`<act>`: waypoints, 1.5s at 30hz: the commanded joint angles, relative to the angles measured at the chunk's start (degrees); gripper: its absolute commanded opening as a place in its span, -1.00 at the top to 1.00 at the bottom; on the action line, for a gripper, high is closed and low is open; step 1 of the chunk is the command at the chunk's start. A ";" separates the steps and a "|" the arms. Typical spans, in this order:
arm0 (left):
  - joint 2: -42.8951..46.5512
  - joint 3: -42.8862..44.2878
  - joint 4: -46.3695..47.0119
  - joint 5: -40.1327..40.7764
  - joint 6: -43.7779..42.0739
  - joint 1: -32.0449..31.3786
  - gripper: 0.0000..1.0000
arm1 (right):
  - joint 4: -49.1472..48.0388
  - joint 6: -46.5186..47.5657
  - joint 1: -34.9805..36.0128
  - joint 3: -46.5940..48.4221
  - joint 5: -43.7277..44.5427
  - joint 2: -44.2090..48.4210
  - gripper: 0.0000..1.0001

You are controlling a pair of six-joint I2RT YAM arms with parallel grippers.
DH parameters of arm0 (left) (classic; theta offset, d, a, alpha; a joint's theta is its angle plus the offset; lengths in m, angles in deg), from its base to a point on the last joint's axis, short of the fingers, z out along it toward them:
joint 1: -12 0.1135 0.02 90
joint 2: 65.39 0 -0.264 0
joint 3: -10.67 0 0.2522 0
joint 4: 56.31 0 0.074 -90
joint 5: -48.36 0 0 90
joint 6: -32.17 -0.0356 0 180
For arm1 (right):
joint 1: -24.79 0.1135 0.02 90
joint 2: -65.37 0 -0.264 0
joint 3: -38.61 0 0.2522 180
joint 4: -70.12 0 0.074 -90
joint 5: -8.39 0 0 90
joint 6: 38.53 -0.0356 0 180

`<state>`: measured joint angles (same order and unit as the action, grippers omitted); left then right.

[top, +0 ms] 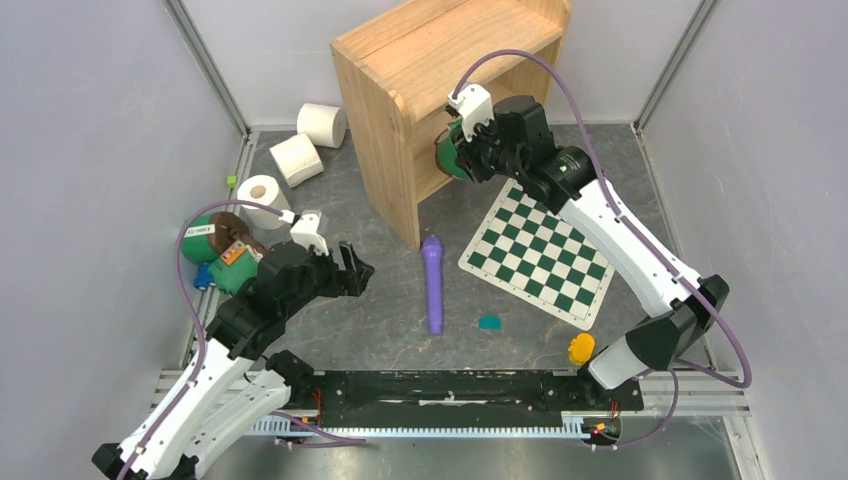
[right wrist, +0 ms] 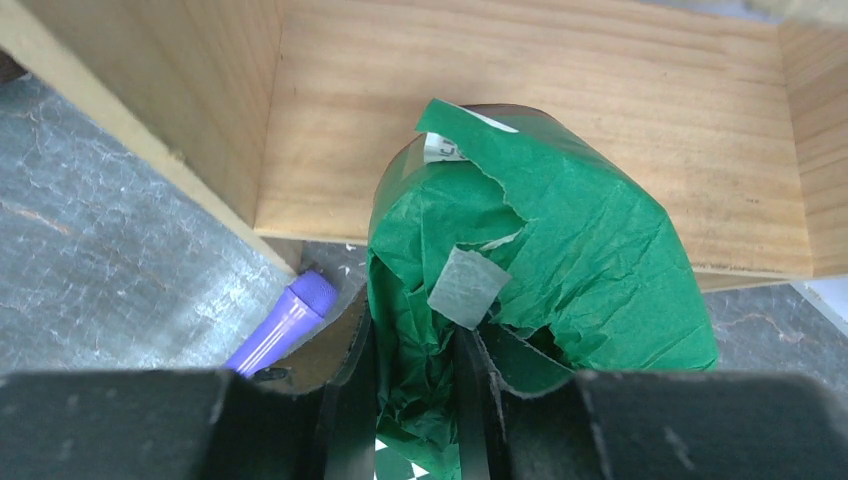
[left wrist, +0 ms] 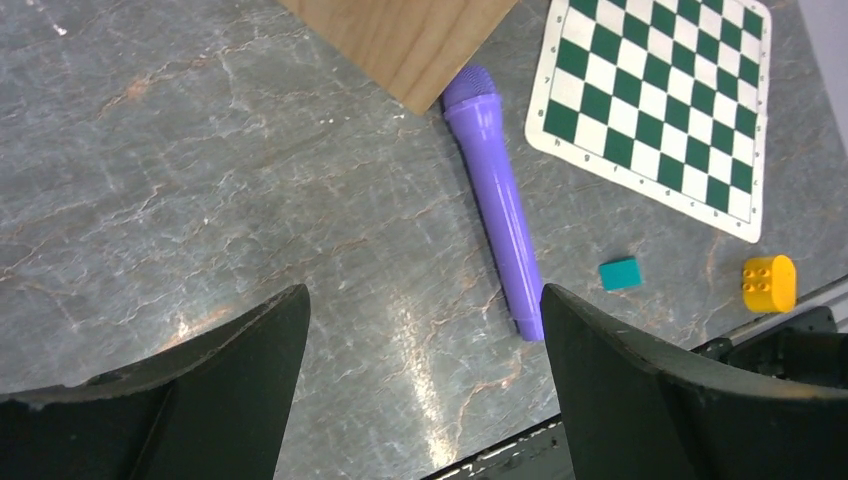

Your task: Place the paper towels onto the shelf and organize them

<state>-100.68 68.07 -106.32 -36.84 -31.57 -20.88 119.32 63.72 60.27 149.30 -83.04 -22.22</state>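
Three paper towels [top: 296,158] lay beside the shelf [top: 400,60]; my left tool [left wrist: 425,380] hung spread, my right tool [right wrist: 415,370] pinched a green canister [right wrist: 560,230]. I'd want that drawn out level first.

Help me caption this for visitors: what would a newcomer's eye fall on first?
The big wooden shelf at the far middle of the table, with the right gripper shut on a green canister at its lower opening. Next, three white rolls on the table left of the shelf, and the checkered board and purple microphone on its near side.
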 commanded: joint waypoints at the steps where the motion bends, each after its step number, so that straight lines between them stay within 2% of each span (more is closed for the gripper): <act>1: 2.40 -1.97 -2.24 2.75 -3.65 -0.16 -0.82 | -3.23 -0.22 0.02 6.93 0.66 -2.06 0.94; 10: 3.36 -5.91 -1.15 3.88 -3.41 -0.18 -0.82 | -4.43 -2.01 0.02 8.59 1.08 -6.72 0.76; 15: 2.52 -5.65 -0.93 3.44 -3.80 -0.17 -0.82 | -4.58 -2.36 0.02 8.21 1.08 -7.48 0.46; 18: 1.76 -5.56 -0.42 3.09 -4.27 -0.17 -0.82 | -5.52 -2.32 0.02 7.31 3.13 -7.21 0.35; 23: 0.53 -5.26 -0.26 2.63 -4.64 -0.23 -0.83 | -7.91 -3.08 -0.01 6.52 3.38 -6.72 0.00; 34: 0.71 -5.54 -0.05 2.77 -4.55 -0.16 -0.84 | -12.30 -2.95 0.02 5.40 3.28 -2.87 -0.33; 37: 0.63 -5.52 -0.05 2.89 -4.55 -0.16 -0.84 | -13.85 -2.36 0.02 2.30 3.91 -0.01 -0.62; 41: -0.07 -5.47 0.37 2.54 -4.54 -0.16 -0.84 | -18.81 -0.92 -0.89 -7.00 4.51 6.37 -0.89; 45: -0.96 -5.30 0.91 1.91 -4.50 -0.16 -0.85 | -29.14 -1.27 -5.67 -20.70 -1.75 14.18 -0.96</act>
<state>-100.81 62.23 -108.44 -34.28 -33.58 -20.88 101.51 62.10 58.76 138.06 -80.63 -14.79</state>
